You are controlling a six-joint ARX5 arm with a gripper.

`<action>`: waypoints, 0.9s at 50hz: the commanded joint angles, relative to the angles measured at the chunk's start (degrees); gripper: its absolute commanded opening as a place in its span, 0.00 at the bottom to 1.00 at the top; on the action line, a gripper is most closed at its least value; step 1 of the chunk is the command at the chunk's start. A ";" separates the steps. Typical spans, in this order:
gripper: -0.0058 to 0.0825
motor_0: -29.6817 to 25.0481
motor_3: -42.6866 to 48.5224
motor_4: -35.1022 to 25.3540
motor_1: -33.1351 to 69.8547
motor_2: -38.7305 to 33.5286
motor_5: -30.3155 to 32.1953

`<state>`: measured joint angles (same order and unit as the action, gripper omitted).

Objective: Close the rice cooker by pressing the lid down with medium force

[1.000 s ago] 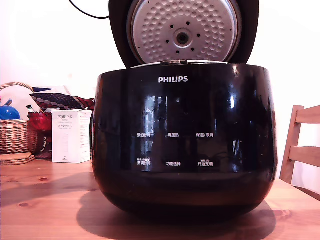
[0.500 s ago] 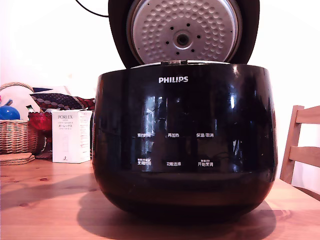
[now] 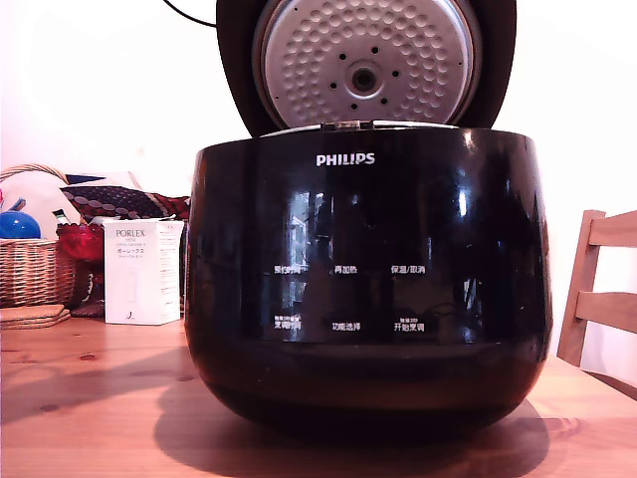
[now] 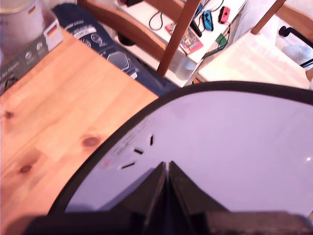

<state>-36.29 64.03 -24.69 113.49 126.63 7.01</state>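
Note:
The glossy black rice cooker [image 3: 368,279] with its white PHILIPS logo fills the middle of the exterior view. Its lid [image 3: 363,65] stands open and upright behind the pot, the dimpled silver inner plate and central vent facing the camera. The wrist view looks onto the lid's smooth outer dome [image 4: 234,147], which reflects pale light. My gripper [image 4: 167,165] is shut, its two dark fingers pressed together with the tips at or just off that outer surface. The lid hides the gripper from the exterior view.
The cooker sits on a wooden table [image 3: 90,398]. At the exterior view's left stand a wicker basket [image 3: 30,269] and a white PORLEX box [image 3: 141,271]. A wooden chair [image 3: 602,299] is at the right. Another chair's wooden rail [image 4: 178,34] shows beyond the lid.
The lid's inner plate has dipped very slightly lower in the exterior view. The black cable at the top left has shifted a little to the right.

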 commanded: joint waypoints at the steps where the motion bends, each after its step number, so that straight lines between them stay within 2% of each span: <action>1: 0.04 -0.70 -1.18 0.15 -2.08 0.13 -0.02; 23: 0.04 -0.74 -3.17 1.07 -3.80 -1.11 -1.03; 45: 0.04 -0.68 -12.11 1.07 -11.93 -17.33 -2.58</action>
<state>-36.64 52.60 -23.62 103.70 111.87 4.80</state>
